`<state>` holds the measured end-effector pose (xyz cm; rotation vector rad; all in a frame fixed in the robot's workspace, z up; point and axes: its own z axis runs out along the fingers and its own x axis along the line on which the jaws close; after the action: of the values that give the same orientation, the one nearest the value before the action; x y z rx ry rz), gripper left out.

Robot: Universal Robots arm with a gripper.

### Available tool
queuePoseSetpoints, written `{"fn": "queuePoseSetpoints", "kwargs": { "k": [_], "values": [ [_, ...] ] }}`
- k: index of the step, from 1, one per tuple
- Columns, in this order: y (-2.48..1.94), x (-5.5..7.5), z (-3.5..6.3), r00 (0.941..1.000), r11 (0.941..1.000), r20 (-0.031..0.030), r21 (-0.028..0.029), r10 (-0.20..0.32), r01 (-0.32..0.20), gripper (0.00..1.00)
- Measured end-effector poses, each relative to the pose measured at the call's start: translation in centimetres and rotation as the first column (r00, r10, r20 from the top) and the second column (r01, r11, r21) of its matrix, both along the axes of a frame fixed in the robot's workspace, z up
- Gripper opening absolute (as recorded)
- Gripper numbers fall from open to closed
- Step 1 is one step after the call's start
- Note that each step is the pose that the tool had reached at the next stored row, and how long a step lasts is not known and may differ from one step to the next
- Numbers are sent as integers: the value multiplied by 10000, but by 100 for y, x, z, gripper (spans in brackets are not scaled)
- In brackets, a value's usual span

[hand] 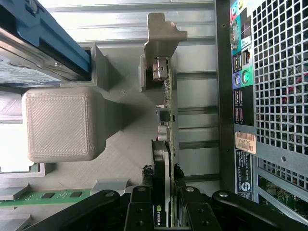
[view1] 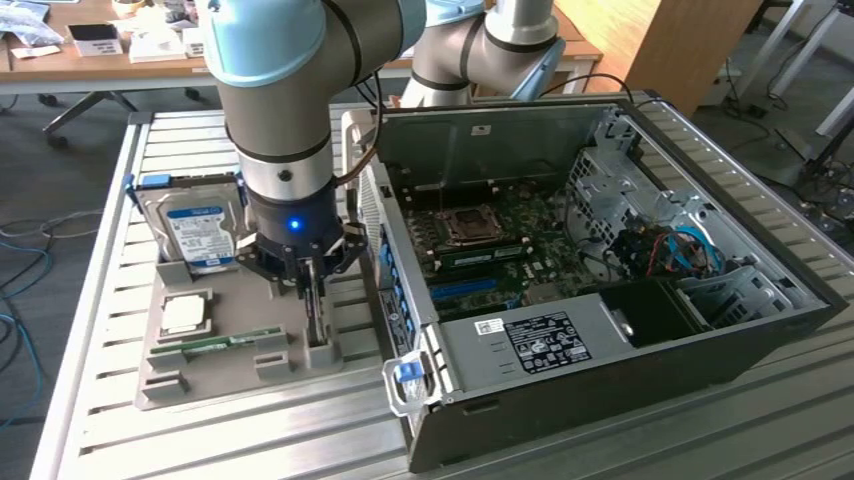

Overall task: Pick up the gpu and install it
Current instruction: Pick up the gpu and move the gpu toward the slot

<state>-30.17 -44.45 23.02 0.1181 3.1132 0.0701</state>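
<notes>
The gpu [view1: 311, 318] stands on its long edge in a slot of the grey holder tray [view1: 227, 380], a thin dark card. In the wrist view the gpu [hand: 166, 103] is seen edge-on, with its metal end bracket [hand: 161, 33] at the far end. My gripper [view1: 308, 285] has come straight down over it. The gripper [hand: 162, 169] has its black fingers [hand: 147, 174] pressed against both faces of the card, which still sits in its slot.
An open computer case [view1: 747, 330] lies at the exterior view's right of the tray, motherboard [view1: 494, 240] exposed; its rear panel [hand: 269, 96] is close beside the card. A hard drive [view1: 198, 232], a processor chip [view1: 184, 313] and a green memory stick [view1: 214, 343] share the tray.
</notes>
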Motion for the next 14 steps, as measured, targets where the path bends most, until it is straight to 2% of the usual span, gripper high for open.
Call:
{"fn": "queuePoseSetpoints", "kwargs": {
  "k": [8,14],
  "values": [
    [0,0,0,10000,10000,1,0,30,-30,27],
    [0,0,0,9989,9989,0,1,471,-471,27]
  ]
}}
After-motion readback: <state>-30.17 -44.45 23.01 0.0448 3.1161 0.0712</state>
